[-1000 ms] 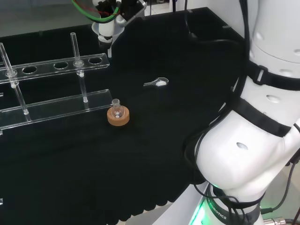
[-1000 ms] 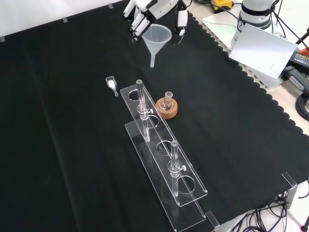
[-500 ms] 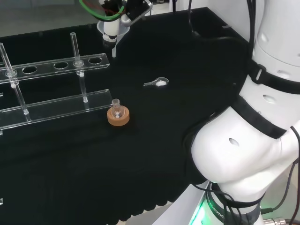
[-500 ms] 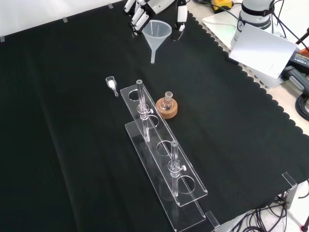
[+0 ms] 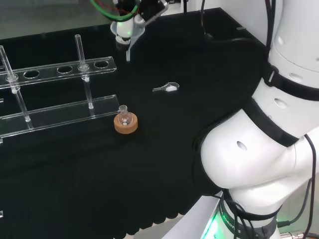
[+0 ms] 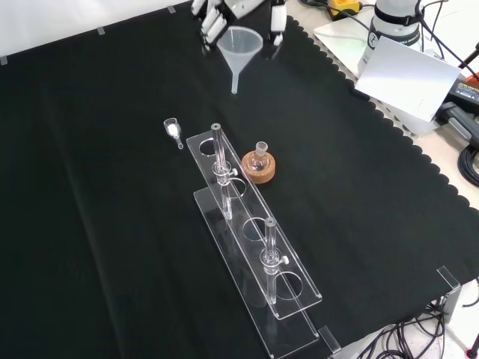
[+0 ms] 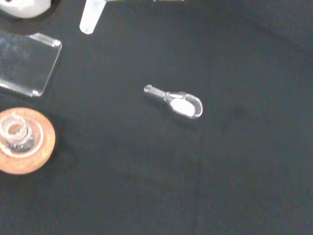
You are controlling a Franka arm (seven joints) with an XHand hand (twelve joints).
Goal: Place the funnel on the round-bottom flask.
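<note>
The clear funnel (image 6: 239, 46) hangs above the cloth at the top of the front view, spout down, with the hand (image 6: 215, 15) shut on its cone. In the head view the funnel (image 5: 125, 36) is held at the far top, beyond the rack. Its spout tip (image 7: 90, 19) shows in the wrist view. The small round-bottom flask (image 6: 260, 155) sits upright on a cork ring (image 6: 259, 169) beside the rack, well below the funnel in the front view. The flask (image 5: 123, 113) and cork ring (image 5: 125, 124) stand mid-cloth in the head view, and the flask (image 7: 14, 133) shows from above in the wrist view.
A clear acrylic tube rack (image 6: 254, 250) with two upright tubes runs beside the flask. A small clear scoop (image 6: 174, 132) holding white powder lies on the cloth left of the rack's far end in the front view, also the scoop (image 7: 180, 103) in the wrist view. The arm's white links (image 5: 269, 149) stand at the head view's right.
The hand has carried the funnel a little higher in the front view and to the right in the head view. The flask, rack and scoop have not moved.
</note>
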